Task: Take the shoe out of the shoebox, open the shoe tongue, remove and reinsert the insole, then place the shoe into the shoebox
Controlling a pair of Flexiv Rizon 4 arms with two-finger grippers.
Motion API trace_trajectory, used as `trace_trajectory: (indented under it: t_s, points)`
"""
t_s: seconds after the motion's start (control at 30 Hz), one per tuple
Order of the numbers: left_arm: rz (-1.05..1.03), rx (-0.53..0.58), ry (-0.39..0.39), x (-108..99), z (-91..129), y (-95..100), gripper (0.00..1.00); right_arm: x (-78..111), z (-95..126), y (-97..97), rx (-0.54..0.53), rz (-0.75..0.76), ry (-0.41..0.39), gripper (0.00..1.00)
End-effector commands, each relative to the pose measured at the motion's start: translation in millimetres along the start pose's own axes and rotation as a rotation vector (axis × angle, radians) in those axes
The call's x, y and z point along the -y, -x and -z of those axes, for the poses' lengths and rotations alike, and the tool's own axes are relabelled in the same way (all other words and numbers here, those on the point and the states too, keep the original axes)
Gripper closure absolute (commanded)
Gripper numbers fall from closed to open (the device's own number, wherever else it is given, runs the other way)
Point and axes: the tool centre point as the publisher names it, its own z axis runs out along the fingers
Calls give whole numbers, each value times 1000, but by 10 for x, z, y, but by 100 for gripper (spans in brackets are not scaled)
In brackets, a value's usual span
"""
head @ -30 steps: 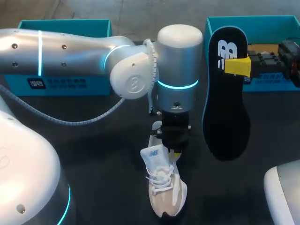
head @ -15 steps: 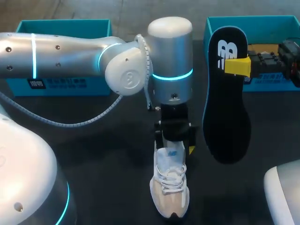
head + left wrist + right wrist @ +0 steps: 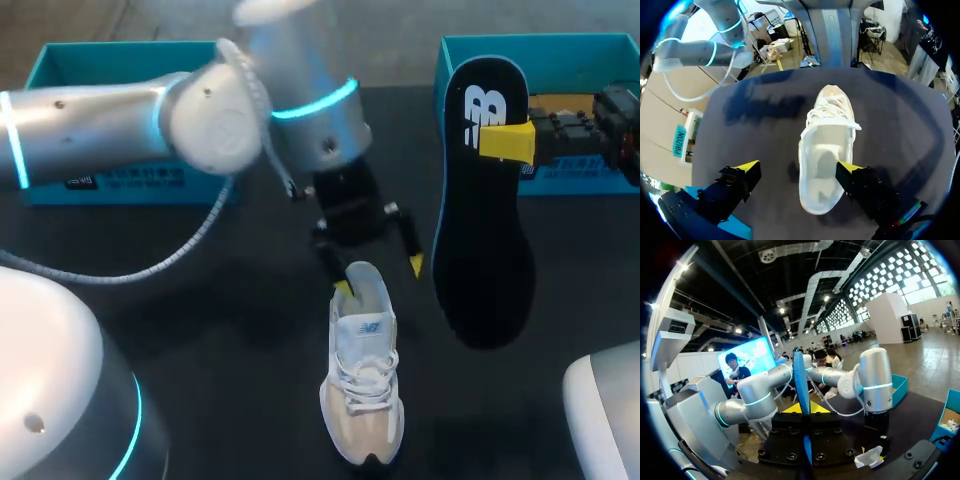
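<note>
The left pincer (image 3: 380,277) stands wide, its 2 yellow tips spread to either side of the heel of the shoe (image 3: 365,400), above the heel; whether either tip touches the collar cannot be told. In the left wrist view the left pincer (image 3: 799,167) has the shoe (image 3: 827,150) lying ahead of it and nearer 1 finger than the other, with the mouth open and the pale inside bare. The shoe stands on its sole near the middle of the bench (image 3: 220,330), toe toward the near edge, heel toward the far edge, laces tied.

The right pincer (image 3: 505,140) is clamped on the black insole (image 3: 480,250) close to its heel end. The insole hangs lengthwise from there, its lower end in the air well above the bench. In the right wrist view the right pincer (image 3: 804,412) holds the insole (image 3: 801,385) edge-on between its tips.

The bench is matt black (image 3: 765,115), with the arm's shadow beside the shoe. The left shoebox half (image 3: 130,180) sits at the far-left corner. The right shoebox half (image 3: 560,50) sits at the far-right corner, under the right pincer.
</note>
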Motion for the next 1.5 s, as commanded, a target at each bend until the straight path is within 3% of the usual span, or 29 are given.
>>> trace_trajectory:
  t_s: [0.03,0.1,0.23,0.7,0.77,0.97,1.23,1.5]
  points:
    - [4,367,-47,-29,338,-188,0,-48,-21,15,-2,-3,-9,100]
    - [-5,417,-74,-37,472,-218,0,-48,-21,15,-2,-3,-9,100]
    - [-80,684,12,18,681,-336,0,-48,-21,15,-2,-3,-9,100]
    - [-80,684,12,18,681,-336,0,-48,-21,15,-2,-3,-9,100]
    - [-110,773,99,16,697,-362,0,-48,-21,15,-2,-3,-9,100]
    - [-172,947,141,24,854,-350,0,-48,-21,15,-2,-3,-9,100]
    - [-270,1067,126,52,1078,-294,0,-48,-21,15,-2,-3,-9,100]
    - [-359,1118,100,16,1228,-300,0,-48,-21,15,-2,-3,-9,100]
